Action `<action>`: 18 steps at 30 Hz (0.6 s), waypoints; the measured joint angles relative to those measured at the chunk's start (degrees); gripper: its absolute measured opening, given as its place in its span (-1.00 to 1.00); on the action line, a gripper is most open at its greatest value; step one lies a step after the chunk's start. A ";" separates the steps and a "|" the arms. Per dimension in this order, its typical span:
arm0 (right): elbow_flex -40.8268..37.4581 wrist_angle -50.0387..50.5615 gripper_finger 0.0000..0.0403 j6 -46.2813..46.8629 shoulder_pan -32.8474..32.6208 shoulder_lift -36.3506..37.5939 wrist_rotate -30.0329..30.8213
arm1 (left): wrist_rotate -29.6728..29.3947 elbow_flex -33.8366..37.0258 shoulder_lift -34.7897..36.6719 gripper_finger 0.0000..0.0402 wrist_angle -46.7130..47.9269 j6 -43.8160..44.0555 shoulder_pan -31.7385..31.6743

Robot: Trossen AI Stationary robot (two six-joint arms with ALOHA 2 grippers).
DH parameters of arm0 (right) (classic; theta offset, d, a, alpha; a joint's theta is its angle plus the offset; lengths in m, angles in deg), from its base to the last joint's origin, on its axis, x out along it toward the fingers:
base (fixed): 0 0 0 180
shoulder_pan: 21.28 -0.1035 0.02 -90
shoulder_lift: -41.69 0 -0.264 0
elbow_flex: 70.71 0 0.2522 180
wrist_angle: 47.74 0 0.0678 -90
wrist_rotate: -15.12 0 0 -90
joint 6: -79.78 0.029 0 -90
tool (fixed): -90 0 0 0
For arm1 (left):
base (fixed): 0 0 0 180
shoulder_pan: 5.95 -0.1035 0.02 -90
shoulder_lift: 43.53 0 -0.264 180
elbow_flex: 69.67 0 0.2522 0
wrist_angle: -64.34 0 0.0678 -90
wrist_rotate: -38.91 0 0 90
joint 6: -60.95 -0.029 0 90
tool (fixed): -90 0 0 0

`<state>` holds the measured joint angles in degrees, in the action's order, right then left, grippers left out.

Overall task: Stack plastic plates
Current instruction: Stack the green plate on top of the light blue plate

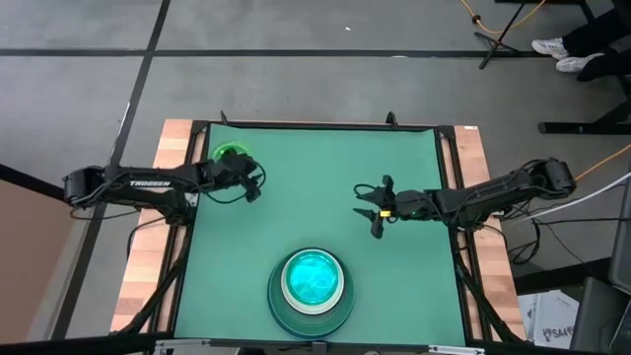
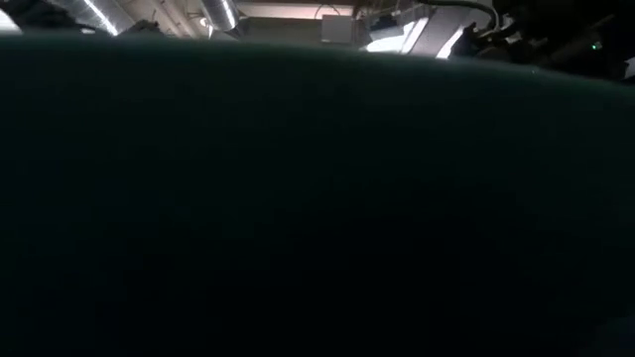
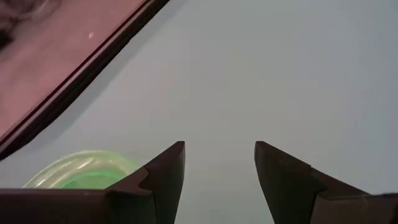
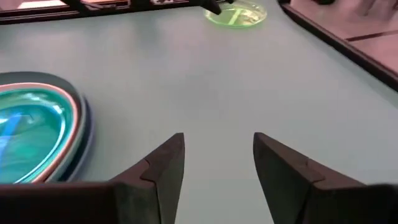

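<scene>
A stack of round, glossy plastic plates (image 1: 312, 292) sits at the near middle of the smooth green table (image 1: 315, 177), a translucent cyan plate (image 1: 313, 277) on top with a white rim and darker rims showing below it. A lone small green plate (image 1: 230, 152), clear and shiny, lies at the far left corner. The left gripper (image 1: 255, 184) hovers just beside that plate, fingers spread and empty. The right gripper (image 1: 373, 208) hangs right of centre, well apart from the stack, fingers wide and empty.
</scene>
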<state>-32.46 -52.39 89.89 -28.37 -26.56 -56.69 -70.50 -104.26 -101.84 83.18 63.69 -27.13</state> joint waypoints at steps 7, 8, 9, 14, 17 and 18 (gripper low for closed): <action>0.04 -1.26 -0.09 -2.90 0.00 -0.15 2.39 | -2.38 -5.40 -3.29 -0.06 11.07 4.26 -3.43; 0.04 -1.27 -0.09 -2.93 0.00 -0.15 2.37 | -2.32 -5.56 -4.29 -0.06 11.07 4.64 -3.90; 0.04 -1.13 -0.09 -2.95 0.00 -0.15 2.27 | -2.04 -5.68 -5.49 -0.06 11.15 4.76 -4.32; 0.04 -0.81 -0.09 -2.95 0.00 -0.20 2.24 | -1.89 -5.70 -12.19 -0.06 11.32 6.16 -5.95; 0.04 -0.90 -0.09 -2.95 0.00 -0.20 2.24 | -3.27 -5.69 -15.46 -0.06 11.03 6.56 -6.56; 0.04 -0.94 -0.09 -2.94 0.00 -0.20 2.21 | -3.85 -5.69 -16.33 -0.06 11.02 7.02 -6.70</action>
<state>-32.41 -53.33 86.95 -28.37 -26.76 -54.49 -74.35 -109.96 -118.17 94.20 70.72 -33.83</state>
